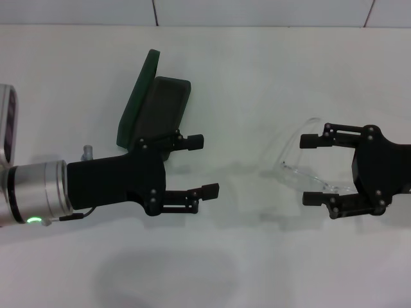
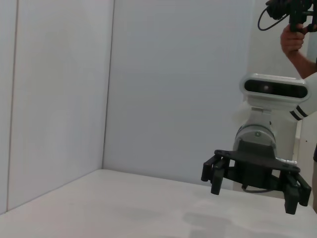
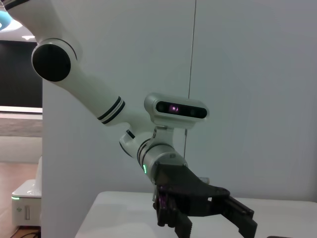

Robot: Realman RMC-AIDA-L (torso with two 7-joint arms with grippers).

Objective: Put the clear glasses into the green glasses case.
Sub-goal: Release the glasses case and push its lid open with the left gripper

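The green glasses case [image 1: 168, 102] lies open on the white table at the back left, its lid [image 1: 137, 97] raised on the left side. My left gripper [image 1: 204, 165] hovers open just in front of and to the right of the case, holding nothing. The clear glasses [image 1: 302, 174] rest on the table to the right of centre. My right gripper [image 1: 308, 169] is open, and its fingertips hover well above the right end of the glasses. The left wrist view shows the right gripper [image 2: 252, 196] from across the table, and the right wrist view shows the left gripper [image 3: 208, 218].
The white table [image 1: 257, 77] runs back to a pale wall. Plain walls stand close on the sides in both wrist views. A person holding a camera [image 2: 292, 34] stands behind the robot.
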